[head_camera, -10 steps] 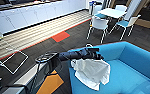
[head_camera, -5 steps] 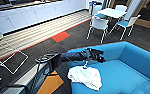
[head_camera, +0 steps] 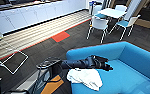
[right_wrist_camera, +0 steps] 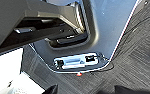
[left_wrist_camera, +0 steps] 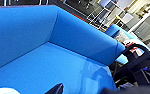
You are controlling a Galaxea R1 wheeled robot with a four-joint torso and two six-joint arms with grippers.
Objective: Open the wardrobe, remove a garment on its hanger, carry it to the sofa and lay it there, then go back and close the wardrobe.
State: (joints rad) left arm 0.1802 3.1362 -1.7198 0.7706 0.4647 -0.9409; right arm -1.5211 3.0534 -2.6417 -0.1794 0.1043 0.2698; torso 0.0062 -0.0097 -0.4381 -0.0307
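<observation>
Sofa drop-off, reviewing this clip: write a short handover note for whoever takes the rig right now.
Left claw: stretched out over the sofa, just above the garment; it is open.
Right claw: open; whether it is moving cannot be told.
Garment: white T-shirt lying crumpled on the seat near the sofa's front edge, below the left arm. Its hanger cannot be made out.
Done: shirt carried over and resting on the sofa.
Left: confirm the claw is free of the fabric, return to the wardrobe and close it.
</observation>
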